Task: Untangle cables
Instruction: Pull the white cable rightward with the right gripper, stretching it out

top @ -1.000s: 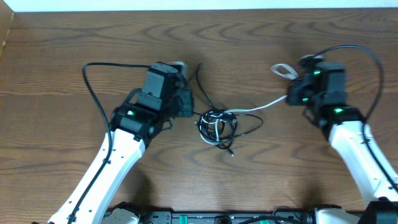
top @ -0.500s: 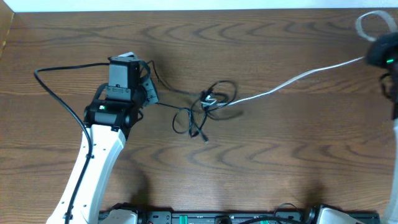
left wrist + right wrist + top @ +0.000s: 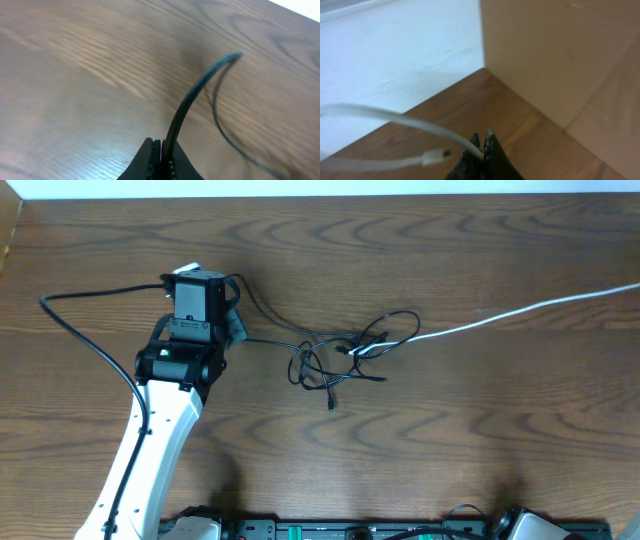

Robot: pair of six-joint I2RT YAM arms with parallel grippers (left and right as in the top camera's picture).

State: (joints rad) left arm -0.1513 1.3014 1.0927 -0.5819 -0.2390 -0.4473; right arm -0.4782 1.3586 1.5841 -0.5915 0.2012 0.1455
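Note:
The cables lie in a loose tangle of thin black loops (image 3: pixel 345 352) at the middle of the table. A black cable (image 3: pixel 272 340) runs left from the tangle to my left gripper (image 3: pixel 236 330). In the left wrist view that gripper (image 3: pixel 162 146) is shut on the black cable (image 3: pixel 189 102), which arcs up and away. The white cable (image 3: pixel 520 312) stretches taut from the tangle off the right edge. My right gripper is outside the overhead view. In the right wrist view it (image 3: pixel 482 136) is shut on the white cable (image 3: pixel 395 116), whose plug end (image 3: pixel 433 157) dangles beside it.
A thick black wire (image 3: pixel 85 330) loops from the left arm out to the left. The right wrist view shows the table's corner, a tan panel (image 3: pixel 560 65) beyond it and pale floor (image 3: pixel 395 45). A white strip (image 3: pixel 320 188) borders the far edge.
The right gripper has carried the white cable out of the overhead view to the right. The tangle slid right and spread out. The left arm has shifted left.

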